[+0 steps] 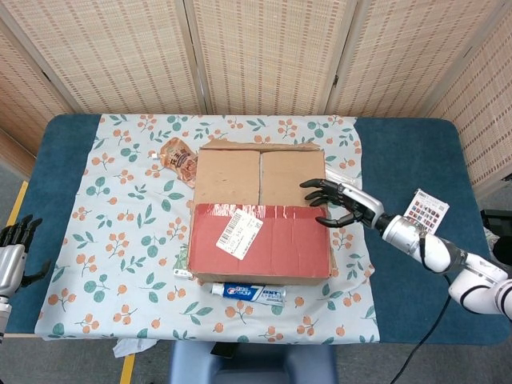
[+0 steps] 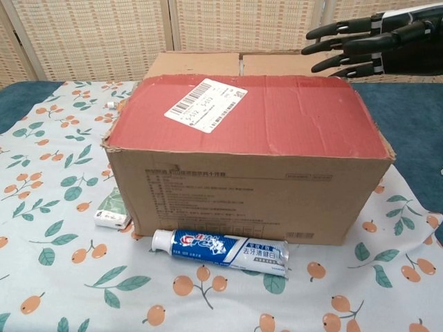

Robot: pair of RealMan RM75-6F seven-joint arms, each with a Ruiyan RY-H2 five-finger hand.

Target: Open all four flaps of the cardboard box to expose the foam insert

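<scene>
The cardboard box (image 1: 260,212) (image 2: 246,149) stands mid-table with all its flaps down. Its near flap (image 1: 260,240) is red with a white shipping label (image 1: 240,230); two plain brown flaps (image 1: 260,178) lie behind it. My right hand (image 1: 340,202) (image 2: 363,47) hovers at the box's right top edge, fingers spread and pointing left over the flaps, holding nothing. My left hand (image 1: 14,254) hangs off the table's left edge, far from the box, fingers loosely apart. No foam insert shows.
A toothpaste tube (image 1: 248,293) (image 2: 220,250) lies against the box's front. A snack packet (image 1: 180,160) sits at the back left. A small white packet (image 2: 111,211) is at the box's left foot. A printed card (image 1: 424,212) lies on the blue table to the right.
</scene>
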